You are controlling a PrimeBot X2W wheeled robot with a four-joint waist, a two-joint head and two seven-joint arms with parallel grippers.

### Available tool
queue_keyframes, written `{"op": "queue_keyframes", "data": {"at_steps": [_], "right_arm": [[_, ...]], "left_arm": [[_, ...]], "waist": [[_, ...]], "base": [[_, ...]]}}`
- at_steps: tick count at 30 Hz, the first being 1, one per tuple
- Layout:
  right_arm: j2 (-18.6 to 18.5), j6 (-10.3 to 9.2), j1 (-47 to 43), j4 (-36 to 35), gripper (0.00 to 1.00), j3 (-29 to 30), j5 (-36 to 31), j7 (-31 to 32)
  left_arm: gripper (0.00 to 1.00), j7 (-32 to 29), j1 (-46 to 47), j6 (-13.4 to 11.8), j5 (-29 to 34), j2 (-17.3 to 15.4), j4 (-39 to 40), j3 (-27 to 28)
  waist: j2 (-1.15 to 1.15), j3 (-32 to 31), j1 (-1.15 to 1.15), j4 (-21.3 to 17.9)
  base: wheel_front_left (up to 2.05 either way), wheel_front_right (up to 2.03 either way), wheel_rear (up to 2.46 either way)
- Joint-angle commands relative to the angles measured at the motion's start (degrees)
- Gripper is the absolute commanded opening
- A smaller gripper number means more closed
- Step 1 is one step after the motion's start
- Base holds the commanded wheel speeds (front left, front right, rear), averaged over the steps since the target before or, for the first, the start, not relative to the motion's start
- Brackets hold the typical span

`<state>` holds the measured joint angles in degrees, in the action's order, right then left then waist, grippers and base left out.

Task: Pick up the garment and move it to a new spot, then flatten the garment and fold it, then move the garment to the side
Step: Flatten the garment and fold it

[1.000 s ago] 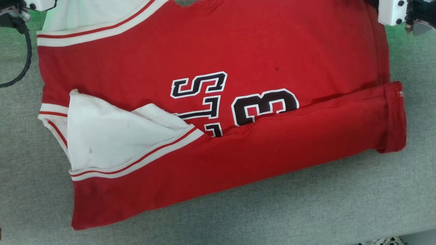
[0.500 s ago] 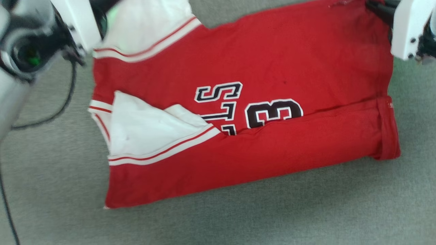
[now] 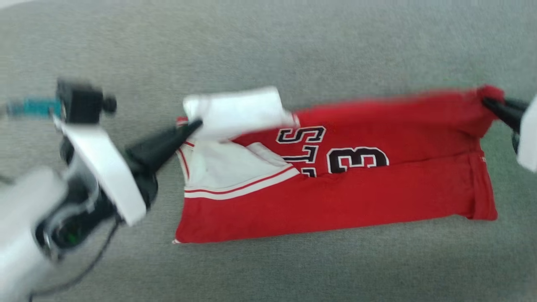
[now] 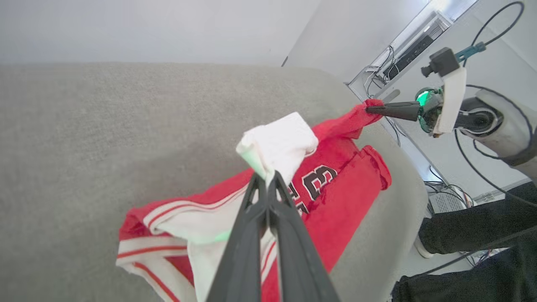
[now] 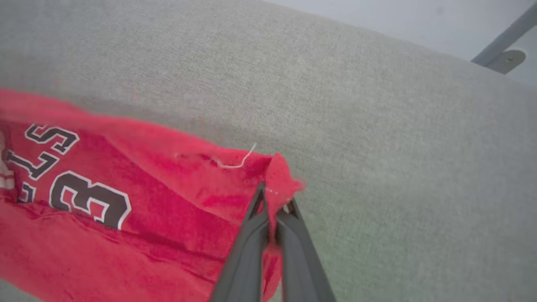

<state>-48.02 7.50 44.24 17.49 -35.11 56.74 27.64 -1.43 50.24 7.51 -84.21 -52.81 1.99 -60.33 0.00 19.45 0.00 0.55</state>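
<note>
The garment (image 3: 335, 197) is a red T-shirt with white sleeves and black "13" print, lying partly folded on a grey cloth surface (image 3: 293, 50). My left gripper (image 3: 194, 124) is shut on the white sleeve end at the shirt's far left corner and holds it lifted. In the left wrist view the gripper (image 4: 265, 178) pinches that white sleeve (image 4: 281, 144). My right gripper (image 3: 486, 102) is shut on the red far right corner, also raised. The right wrist view shows the gripper (image 5: 272, 197) clamped on the red hem (image 5: 279, 174) of the garment (image 5: 105, 218).
The grey cloth surface (image 5: 377, 105) stretches wide beyond the shirt. Past its edge in the left wrist view are cables and a power strip (image 4: 409, 52) by a wall, and a person's dark trouser legs (image 4: 474, 226) with a white shoe.
The head camera has pulled back and tilted up. Both grippers have lifted the shirt's far edge and brought it toward the near fold. The right gripper has shut on the red corner.
</note>
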Motion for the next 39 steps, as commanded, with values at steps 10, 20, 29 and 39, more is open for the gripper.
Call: {"op": "queue_keyframes", "data": {"at_steps": [10,20,29,39], "right_arm": [[-0.97,-0.02,-21.57,-6.45,0.00,12.94,-0.60,-5.30],[6.59,-0.01,-28.13,-6.03,0.00,20.88,-6.82,-2.53],[10.70,-0.01,-28.38,-5.91,0.48,24.07,-10.58,-1.19],[11.51,-0.01,-32.93,-5.57,1.00,32.49,-9.92,4.62]], "left_arm": [[0.00,11.30,-15.37,-1.05,0.90,-1.82,4.88,-3.85],[0.00,11.41,-16.33,-0.51,0.82,5.54,-5.86,-6.47],[0.47,13.78,-15.43,0.02,1.64,9.19,-13.47,-6.37],[1.00,16.65,-22.22,0.05,4.89,13.83,-15.74,4.05]], "waist": [[0.00,-2.50,0.00,3.05],[0.00,-0.54,0.00,2.97],[0.00,-0.71,0.00,2.79],[0.00,-3.15,0.00,4.98]], "base": [[0.00,0.00,0.00],[0.00,0.00,0.00],[0.00,0.00,0.00],[0.00,0.00,0.00]]}}
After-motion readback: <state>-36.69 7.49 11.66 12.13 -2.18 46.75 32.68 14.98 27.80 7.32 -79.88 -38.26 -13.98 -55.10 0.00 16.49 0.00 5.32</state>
